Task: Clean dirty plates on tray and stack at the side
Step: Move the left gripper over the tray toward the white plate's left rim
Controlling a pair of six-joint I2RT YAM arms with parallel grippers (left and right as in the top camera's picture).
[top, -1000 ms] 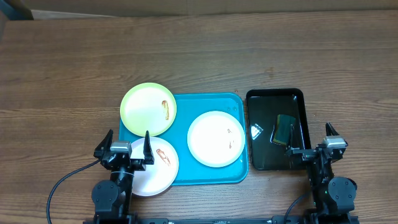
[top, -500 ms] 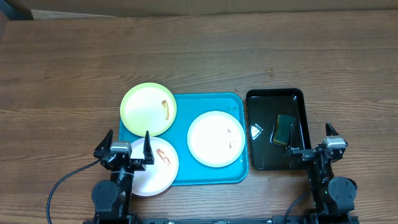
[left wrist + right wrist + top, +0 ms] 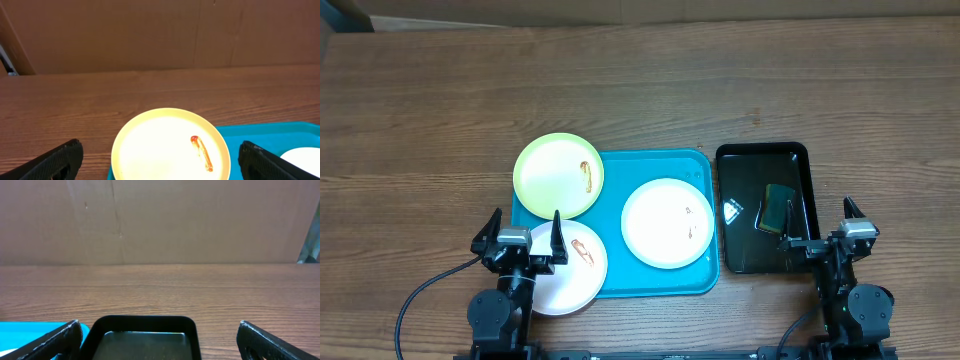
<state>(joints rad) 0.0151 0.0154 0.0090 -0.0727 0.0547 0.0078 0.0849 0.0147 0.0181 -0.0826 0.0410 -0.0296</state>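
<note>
- Left tool (image 3: 525,225) and right tool (image 3: 818,228) gape wide and hold nothing, at the tray's (image 3: 650,283) near side.
- Near white plate (image 3: 575,275) overhangs the tray's near-left corner.
- Second white plate (image 3: 668,222) lies inside the tray.
- Green plate (image 3: 558,175) overhangs its far-left corner.
- Probably light, stiff, slick plastic; pinch an overhanging rim.
- Overhead shows all three plates; the left wrist view shows the green plate's smear (image 3: 201,151) closer.

Wooden table (image 3: 720,90): turquoise tray (image 3: 660,165), black tray (image 3: 745,180), perhaps green plate (image 3: 555,178).
</note>
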